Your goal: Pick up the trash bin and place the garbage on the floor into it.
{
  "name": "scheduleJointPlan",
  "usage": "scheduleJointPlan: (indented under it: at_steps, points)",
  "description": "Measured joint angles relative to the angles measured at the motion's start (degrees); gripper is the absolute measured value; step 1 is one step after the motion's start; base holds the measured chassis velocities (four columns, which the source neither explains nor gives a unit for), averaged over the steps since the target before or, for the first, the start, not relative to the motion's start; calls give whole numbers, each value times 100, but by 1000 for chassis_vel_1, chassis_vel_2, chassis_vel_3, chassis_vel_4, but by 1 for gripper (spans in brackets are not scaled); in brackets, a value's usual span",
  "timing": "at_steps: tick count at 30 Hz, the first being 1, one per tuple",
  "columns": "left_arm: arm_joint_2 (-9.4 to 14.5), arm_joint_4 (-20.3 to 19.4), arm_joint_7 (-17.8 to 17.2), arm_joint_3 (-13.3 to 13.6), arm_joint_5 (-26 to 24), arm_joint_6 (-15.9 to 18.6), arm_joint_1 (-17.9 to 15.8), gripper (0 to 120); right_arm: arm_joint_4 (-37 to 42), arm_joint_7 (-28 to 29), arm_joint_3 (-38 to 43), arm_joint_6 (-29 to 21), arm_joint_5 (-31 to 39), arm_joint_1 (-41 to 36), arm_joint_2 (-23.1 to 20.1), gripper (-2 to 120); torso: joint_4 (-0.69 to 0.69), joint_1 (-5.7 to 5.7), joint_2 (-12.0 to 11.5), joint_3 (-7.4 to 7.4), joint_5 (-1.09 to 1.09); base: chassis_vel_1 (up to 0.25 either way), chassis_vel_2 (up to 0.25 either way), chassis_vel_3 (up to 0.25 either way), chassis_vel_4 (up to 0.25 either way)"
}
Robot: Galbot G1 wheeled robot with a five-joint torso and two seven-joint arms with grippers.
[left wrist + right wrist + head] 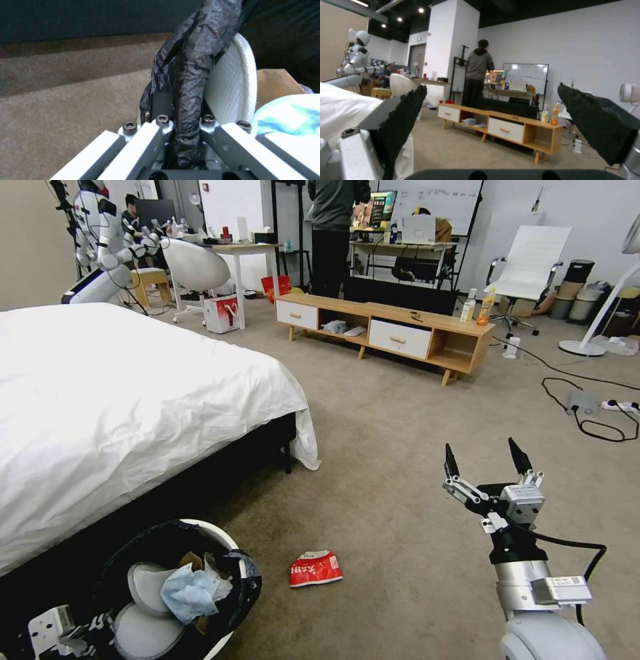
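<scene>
My left pincer [180, 140] grips the trash bin [223, 537] by its bagged rim. My right pincer [489, 463] hangs spread above the floor [400, 447], past the snack wrapper [315, 569].

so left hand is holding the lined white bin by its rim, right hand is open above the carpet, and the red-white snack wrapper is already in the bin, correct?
Not quite. The red-white snack wrapper lies on the beige carpet beside the round white plastic bin with the black bag liner, as the head view shows. The rest holds: the left hand grips the rim, and the right hand is open above the carpet.
</scene>
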Motion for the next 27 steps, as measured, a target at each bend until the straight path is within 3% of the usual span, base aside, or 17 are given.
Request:
scheduleJointPlan:
  at_steps: [27]
  points:
    - [14,-60,26,6,10,-22,92,1,76,-16,69,0,-52,-103,31,100,1,0,0,0,0,17,15,15,18]
